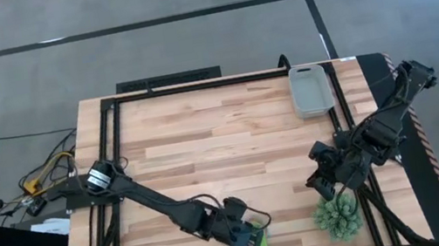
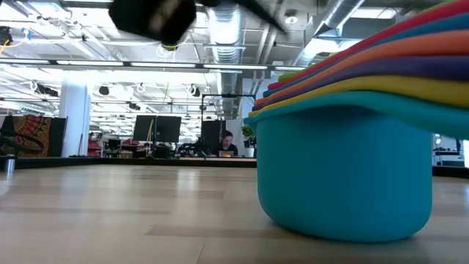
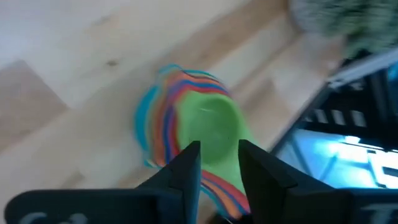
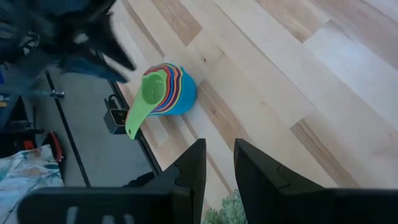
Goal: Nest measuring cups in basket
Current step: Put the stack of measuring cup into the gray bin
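measuring cups [image 1: 260, 245]: all nested in one stack, light blue biggest on the outside, green smallest on top; sitting on the table [image 1: 204, 134] right at the near edge, a bit right of the middle; handles fanned together and pointing toward that edge; bowl of the stack flat on the wood in the low view [image 2: 344, 176]

basket [image 1: 310, 89]: pale grey, way off at the far right corner of the table; well apart from the cups; nothing visible inside

left gripper [image 1: 243, 229]: hanging right above the stack at the near edge; fingers [image 3: 186, 171] parted a little, one each side of the green cup's handle [image 3: 217, 140]; small gap showing between them, not clamped on anything as far as visible

right gripper [image 1: 324, 179]: off near the right side of the table, up above the wood; fingers [image 4: 193, 168] slightly apart with nothing between them; looking across at the stack [image 4: 163, 90]

plant [image 1: 337, 215]: spiky green ball thing, near the near right corner, just beside the right gripper and right of the cups

background: a person seated at a desk far behind the table in the low view [image 2: 228, 144]
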